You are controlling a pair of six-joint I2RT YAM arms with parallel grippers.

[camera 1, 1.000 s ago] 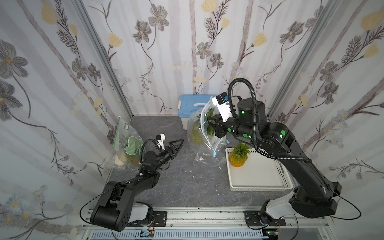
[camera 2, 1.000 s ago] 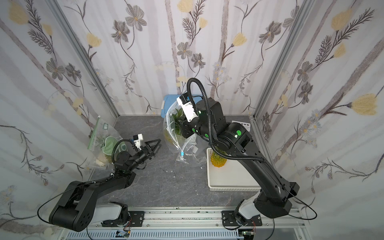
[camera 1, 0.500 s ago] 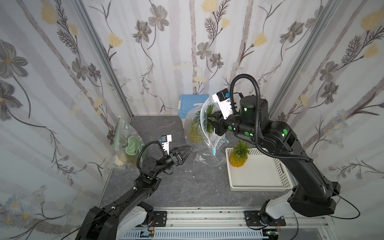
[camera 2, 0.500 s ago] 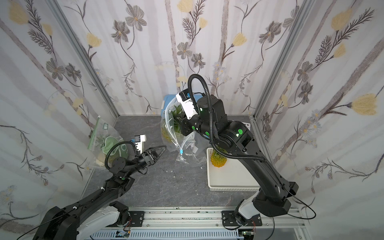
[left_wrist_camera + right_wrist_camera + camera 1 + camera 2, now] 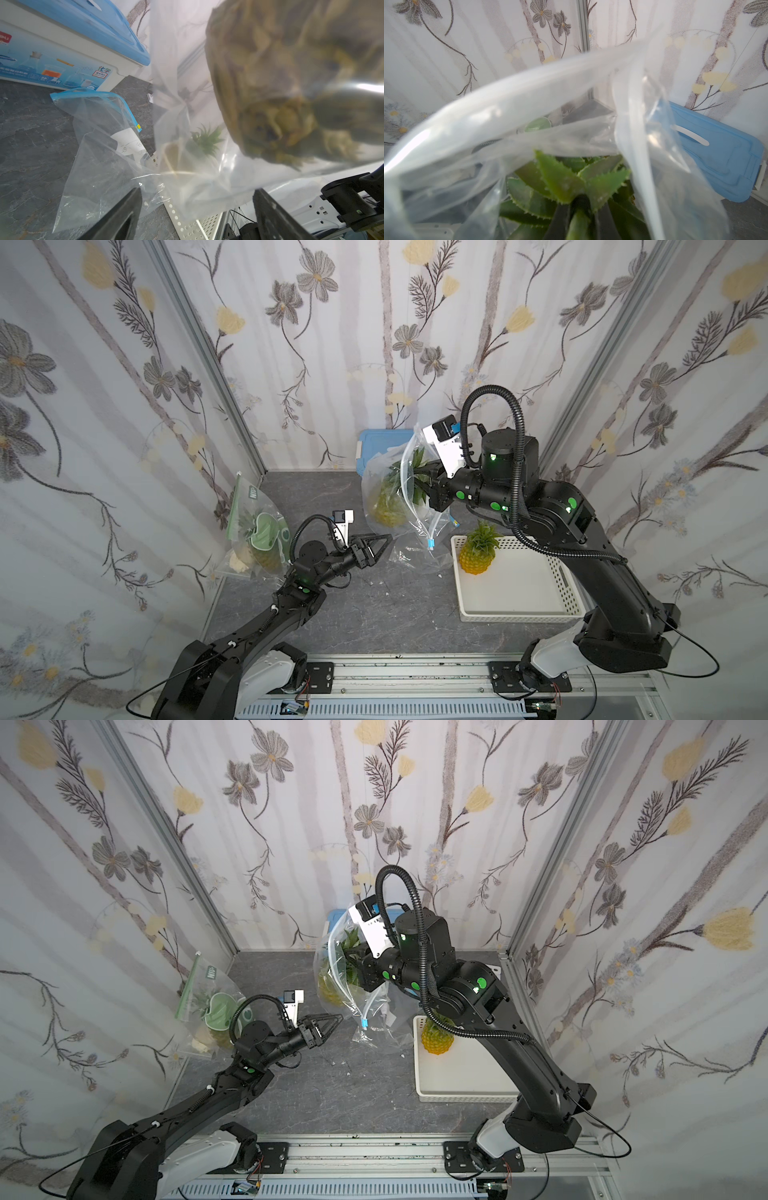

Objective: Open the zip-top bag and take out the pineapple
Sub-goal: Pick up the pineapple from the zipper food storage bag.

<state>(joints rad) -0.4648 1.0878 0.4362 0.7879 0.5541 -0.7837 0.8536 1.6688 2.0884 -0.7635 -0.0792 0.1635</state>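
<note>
Grey marbled tabletop (image 5: 332, 614) fills a booth hung with floral wallpaper, and a white perforated plastic tray (image 5: 519, 605) sits on its right side. Raised off the table, just past the tray's far left corner, hangs a clear zip-top plastic bag (image 5: 384, 489) with a yellow pineapple with green spiky leaves (image 5: 388, 506) inside it. The right gripper (image 5: 578, 205) reaches in through the bag's open mouth, its jaws closed on the pineapple's leafy crown. The left gripper (image 5: 197, 189) hangs left of the tray, close under the bag's bottom, jaws spread wide and holding nothing; whether its tips touch the plastic I cannot tell. A second yellow pineapple (image 5: 478, 551) stands upright in the tray's far left corner. An empty clear bag with a blue zipper strip (image 5: 97, 145) lies on the table beside the tray's left edge. A blue-lidded white storage box (image 5: 380, 443) stands at the back wall beyond the tray. A green-printed bag holding another pineapple (image 5: 257, 531) leans at the left wall, well apart from the tray.
</note>
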